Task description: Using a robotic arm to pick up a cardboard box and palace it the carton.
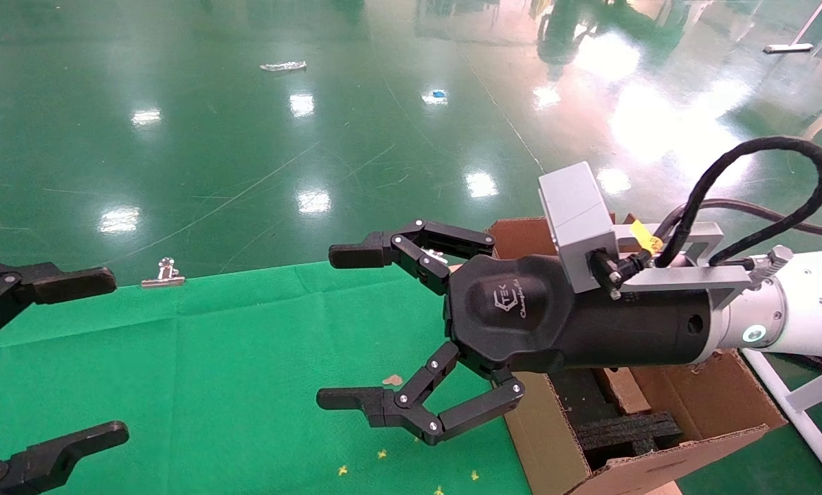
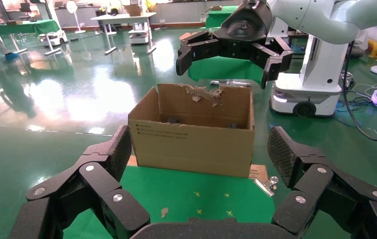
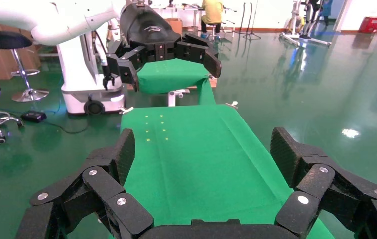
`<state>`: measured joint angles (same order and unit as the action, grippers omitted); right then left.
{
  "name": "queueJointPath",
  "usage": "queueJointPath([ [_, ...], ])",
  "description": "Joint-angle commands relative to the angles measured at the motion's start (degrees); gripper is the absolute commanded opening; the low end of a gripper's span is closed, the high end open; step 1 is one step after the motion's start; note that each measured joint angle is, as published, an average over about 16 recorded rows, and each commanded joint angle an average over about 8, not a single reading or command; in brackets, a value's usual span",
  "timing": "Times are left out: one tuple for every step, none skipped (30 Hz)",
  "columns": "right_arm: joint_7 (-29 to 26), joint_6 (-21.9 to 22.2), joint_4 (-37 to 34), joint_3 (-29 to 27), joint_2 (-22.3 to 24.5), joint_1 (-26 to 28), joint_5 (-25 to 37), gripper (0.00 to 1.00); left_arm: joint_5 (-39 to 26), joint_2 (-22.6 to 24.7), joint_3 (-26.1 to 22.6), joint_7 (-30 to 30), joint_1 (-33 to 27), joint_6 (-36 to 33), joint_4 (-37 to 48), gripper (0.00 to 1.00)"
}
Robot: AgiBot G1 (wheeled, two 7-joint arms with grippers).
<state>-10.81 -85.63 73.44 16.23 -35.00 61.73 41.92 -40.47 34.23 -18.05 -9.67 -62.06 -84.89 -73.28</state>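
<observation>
The white robotic arm [image 1: 803, 309] reaches in from the right. Its right gripper [image 1: 342, 326] hangs open and empty above the green cloth table [image 1: 212, 385], just left of the carton [image 1: 548, 440]. The carton stands at the table's right end with torn upright flaps and black foam inserts [image 1: 624, 430] inside; it also shows in the left wrist view [image 2: 191, 144]. My left gripper [image 1: 105, 354] is open and empty at the left edge, facing the carton. The small cardboard box is not in any view.
A metal binder clip [image 1: 163, 273] holds the cloth at the far table edge; another clip [image 2: 266, 185] lies near the carton's corner by a flat printed cardboard piece [image 2: 258, 172]. Yellow marks [image 1: 383, 454] and a brown scrap [image 1: 392, 379] lie on the cloth. Glossy green floor surrounds the table.
</observation>
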Motion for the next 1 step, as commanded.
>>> queueJointPath([
  [0.0,0.0,0.0,0.0,0.0,0.0,0.0,1.0,0.0,0.0,0.0,0.0,0.0,0.0,0.0,1.0],
])
